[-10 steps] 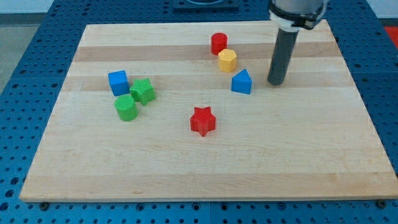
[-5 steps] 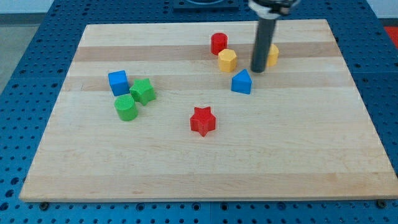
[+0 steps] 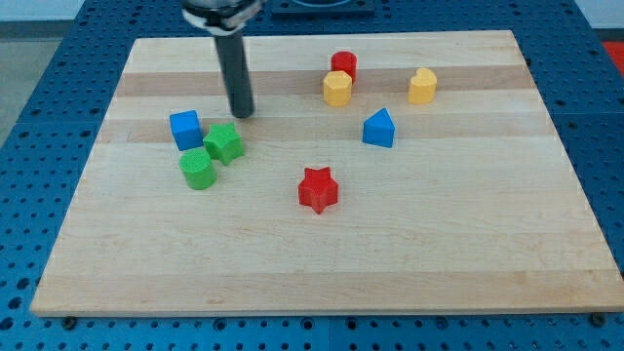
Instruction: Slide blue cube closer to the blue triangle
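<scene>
The blue cube [image 3: 185,129] sits at the board's left, touching a green star-like block [image 3: 224,142] on its right. The blue triangle [image 3: 379,128] stands right of centre, far from the cube. My tip [image 3: 242,114] rests on the board just above the green star block and up and to the right of the blue cube, a short gap from both.
A green cylinder [image 3: 198,170] lies below the cube. A red star [image 3: 317,189] sits at centre. A red cylinder [image 3: 342,65] and a yellow hexagon block [image 3: 337,88] touch near the view's top. Another yellow block [image 3: 422,86] lies to their right. The wooden board [image 3: 312,273] ends on a blue perforated table.
My tip swept left across the board from beside the blue triangle to above the green star block. The yellow hexagon block shifted a little left and up. A second yellow block is now uncovered.
</scene>
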